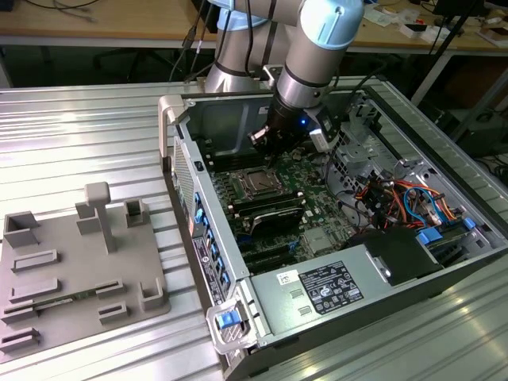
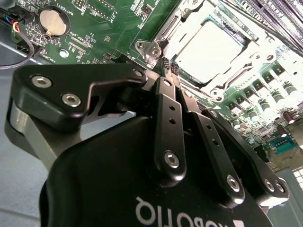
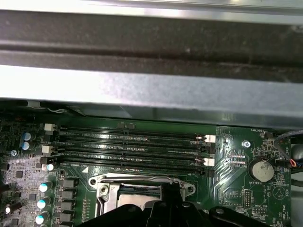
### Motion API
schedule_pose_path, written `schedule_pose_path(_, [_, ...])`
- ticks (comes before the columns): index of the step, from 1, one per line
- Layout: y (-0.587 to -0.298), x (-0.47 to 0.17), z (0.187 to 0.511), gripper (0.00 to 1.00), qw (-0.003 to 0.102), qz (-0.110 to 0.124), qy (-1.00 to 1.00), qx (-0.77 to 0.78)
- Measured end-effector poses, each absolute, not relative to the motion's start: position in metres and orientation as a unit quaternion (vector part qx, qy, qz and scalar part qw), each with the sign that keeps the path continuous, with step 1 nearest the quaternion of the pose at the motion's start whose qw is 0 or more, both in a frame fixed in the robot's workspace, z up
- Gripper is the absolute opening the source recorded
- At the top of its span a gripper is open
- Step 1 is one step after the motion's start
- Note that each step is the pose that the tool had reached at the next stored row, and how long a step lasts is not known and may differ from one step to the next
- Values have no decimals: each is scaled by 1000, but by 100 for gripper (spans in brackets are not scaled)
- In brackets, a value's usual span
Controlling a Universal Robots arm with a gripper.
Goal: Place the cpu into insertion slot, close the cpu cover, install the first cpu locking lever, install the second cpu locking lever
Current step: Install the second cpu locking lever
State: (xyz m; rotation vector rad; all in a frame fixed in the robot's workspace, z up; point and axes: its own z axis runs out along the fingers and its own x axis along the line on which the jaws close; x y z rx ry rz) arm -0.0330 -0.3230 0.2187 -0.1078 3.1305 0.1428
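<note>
Ribbed metal desk [image 1: 95,127] under everything, with an open computer case [image 1: 444,119] lying on its side so you look straight down at the green motherboard [image 1: 317,171]. Off to the exterior view's left sits a grey fixture tray [image 1: 48,278] with little holders on it. The arm [image 1: 317,48] reaches down into the case, and the gripper [image 1: 266,151] hangs right over the socket area.

In the second wrist view the fingers [image 2: 165,66] are pressed together with nothing between them, tips just beside the corner of the insertion slot [image 2: 163,35], close to a screw at the frame's edge. I can't tell whether they actually touch it.

The cpu [image 2: 213,47] is already sitting in the slot, silver top facing up, and the cpu cover [image 2: 236,78] lies flat around it, the chip showing through the cut-out. In the first wrist view you see the same slot [image 3: 102,189] just next to the long black memory slots [image 3: 128,146], with a coin battery [image 3: 261,169] further along the board. A grey power supply box [image 1: 325,290] sits at the near end of the case.
</note>
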Motion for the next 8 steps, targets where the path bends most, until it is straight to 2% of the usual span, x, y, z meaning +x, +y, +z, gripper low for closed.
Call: schedule_pose_path(8, [-323, -27, 219, 11, 3, 46, 998, -34])
